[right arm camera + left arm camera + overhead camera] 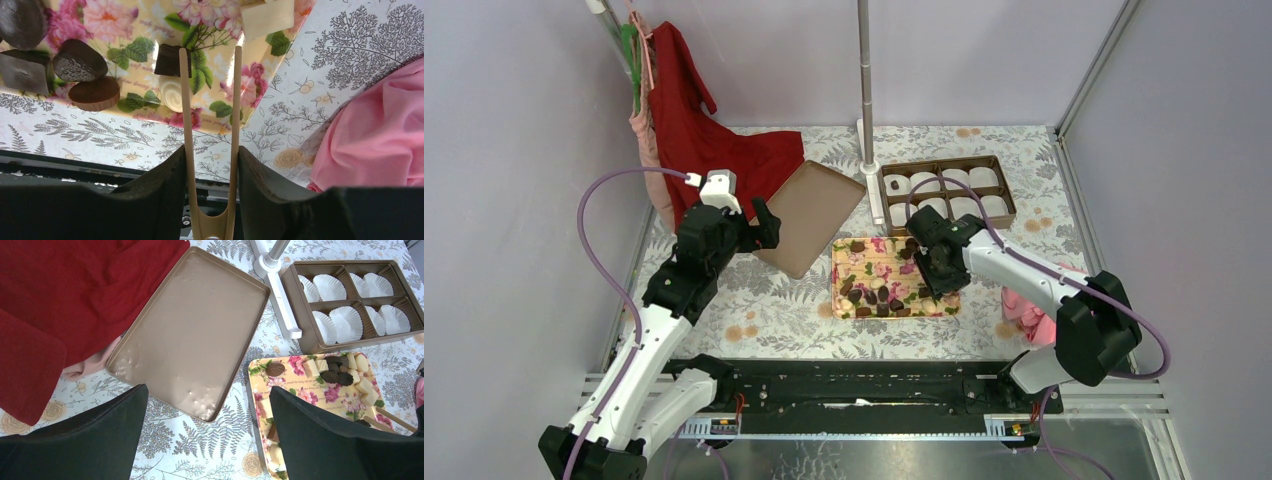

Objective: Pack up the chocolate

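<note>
Several dark chocolate pieces (874, 295) lie with pale ones on a floral tray (839, 300). My right gripper (934, 262) hovers over the tray's right part, shut on wooden tongs (186, 125). The tongs' arms stand apart and hold nothing; the left tip is beside a squarish dark piece (170, 60). More dark pieces (80, 60) lie to the left. The brown box (999, 165) holds white paper cups, with one dark piece (893, 184) in its far left cup. My left gripper (764, 222) is open and empty, above the left side of the lid (195, 330).
The flat brown lid (809, 217) lies left of the tray, beside a red cloth (714, 140). A metal pole (865, 80) on a white base (280, 300) stands by the box's left end. A pink cloth (1024, 305) lies right of the tray.
</note>
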Controlling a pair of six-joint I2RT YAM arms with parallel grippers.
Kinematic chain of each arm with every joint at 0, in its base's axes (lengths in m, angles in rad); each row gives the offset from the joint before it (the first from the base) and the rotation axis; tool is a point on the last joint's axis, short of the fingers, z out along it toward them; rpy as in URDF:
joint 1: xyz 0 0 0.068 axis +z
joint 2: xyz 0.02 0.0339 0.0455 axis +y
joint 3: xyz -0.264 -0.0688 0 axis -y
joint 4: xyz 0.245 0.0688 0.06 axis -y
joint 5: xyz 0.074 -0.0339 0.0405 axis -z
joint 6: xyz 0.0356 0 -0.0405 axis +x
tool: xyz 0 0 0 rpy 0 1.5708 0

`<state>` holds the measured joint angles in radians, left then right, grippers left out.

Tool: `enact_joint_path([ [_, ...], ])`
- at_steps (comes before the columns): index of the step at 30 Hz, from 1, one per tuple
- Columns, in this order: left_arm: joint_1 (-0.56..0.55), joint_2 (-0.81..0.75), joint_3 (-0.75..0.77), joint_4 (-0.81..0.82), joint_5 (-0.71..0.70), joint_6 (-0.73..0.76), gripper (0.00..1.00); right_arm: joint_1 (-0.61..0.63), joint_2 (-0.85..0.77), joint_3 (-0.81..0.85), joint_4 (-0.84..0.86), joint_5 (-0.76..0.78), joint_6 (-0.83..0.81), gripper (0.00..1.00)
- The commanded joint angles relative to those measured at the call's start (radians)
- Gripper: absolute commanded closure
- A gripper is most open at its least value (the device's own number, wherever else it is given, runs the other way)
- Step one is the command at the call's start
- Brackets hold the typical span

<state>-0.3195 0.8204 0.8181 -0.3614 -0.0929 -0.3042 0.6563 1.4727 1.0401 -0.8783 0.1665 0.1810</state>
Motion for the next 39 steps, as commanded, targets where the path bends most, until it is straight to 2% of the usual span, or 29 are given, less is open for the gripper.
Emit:
enact_joint_path([
  [1, 0.007, -0.007, -0.007, 0.016, -0.001, -0.006, 0.01, 0.008, -0.033, 0.056, -0.052, 0.0, 0.025, 0.56],
  [12, 0.007, -0.006, -0.008, 0.016, -0.004, -0.006, 0.01, 0.008, -0.041, 0.06, -0.061, -0.116, 0.028, 0.56],
  [29, 0.007, -0.015, -0.008, 0.016, 0.003, -0.007, 0.01, 0.008, 0.052, 0.059, -0.044, -0.125, 0.02, 0.55],
  [32, 0.007, -0.016, -0.007, 0.016, 0.003, -0.007, 0.01, 0.008, 0.057, 0.061, -0.037, -0.122, 0.019, 0.57],
  [39, 0.007, -0.016, -0.007, 0.016, 0.006, -0.007, 0.01, 0.008, 0.036, 0.084, -0.043, -0.109, 0.018, 0.7],
])
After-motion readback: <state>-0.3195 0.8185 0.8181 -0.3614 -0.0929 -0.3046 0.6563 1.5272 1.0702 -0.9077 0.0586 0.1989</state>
